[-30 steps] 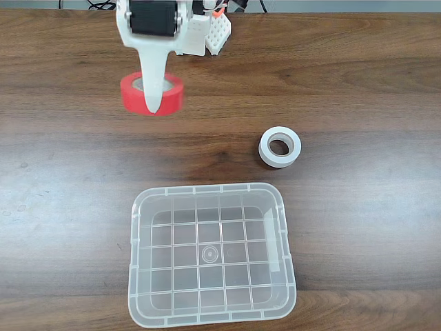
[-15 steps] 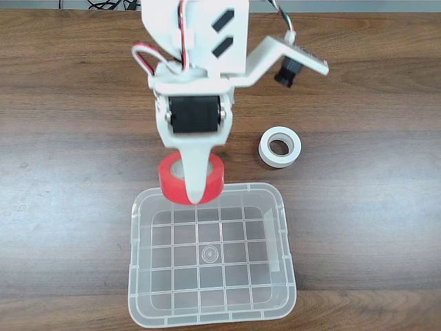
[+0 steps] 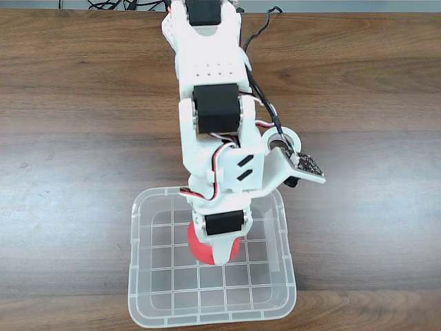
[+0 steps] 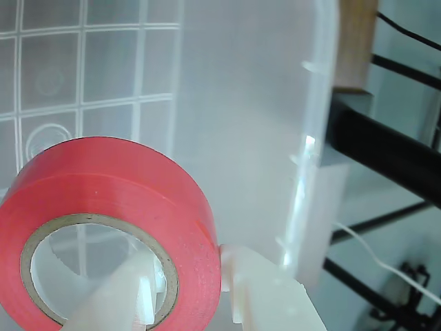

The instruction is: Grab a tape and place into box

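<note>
The step in hand is the placing: the gripper [image 3: 215,256] hangs over the inside of the box [image 3: 141,289], closed on the tape [image 3: 197,249], with one finger through the ring's hole and the other against its outer face, as the wrist view shows. The tape [image 4: 110,207] is thus above the box's grid-patterned bottom, near the middle of the box in the fixed view, a little toward the box's far wall. It does not touch the bottom yet.

What the next move likely calls for is simple: spread the fingers so the roll drops free, then lift the arm straight up out of the box without catching the rim. A finger inside the ring could drag the roll along on the way up, so the release ought to be full before any rise.

The tape is a small bright red ring with a smooth, slightly glossy side and a tan inner core; through its hole the box's clear bottom shows. A white roll [image 3: 284,140] lies on the tabletop [image 3: 69,103] beyond the box's far right corner, partly hidden by the arm
</note>
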Motion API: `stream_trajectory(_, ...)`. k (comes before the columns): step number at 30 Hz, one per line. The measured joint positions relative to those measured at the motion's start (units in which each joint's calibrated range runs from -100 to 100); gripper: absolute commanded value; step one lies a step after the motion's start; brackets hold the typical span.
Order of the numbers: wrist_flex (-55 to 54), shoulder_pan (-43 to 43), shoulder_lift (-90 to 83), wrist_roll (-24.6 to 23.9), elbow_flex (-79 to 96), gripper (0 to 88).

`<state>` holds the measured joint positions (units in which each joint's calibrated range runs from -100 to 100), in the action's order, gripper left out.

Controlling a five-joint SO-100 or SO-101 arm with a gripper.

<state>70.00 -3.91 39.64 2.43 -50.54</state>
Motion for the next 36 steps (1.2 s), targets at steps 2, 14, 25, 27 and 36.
stream_trajectory(2, -0.85, 0.00, 2.18, 0.00, 0.00, 3.6)
stream_trajectory(14, -3.14, 0.00, 7.45, 0.00, 0.00, 15.8)
stream_trajectory(25, -4.07, 0.00, 7.45, 0.94, 0.00, 16.0)
stream_trajectory(27, -3.64, 0.00, 7.45, 1.15, 0.00, 16.0)
stream_trajectory(36, -1.27, 0.00, 10.46, 3.60, -0.54, 15.9)
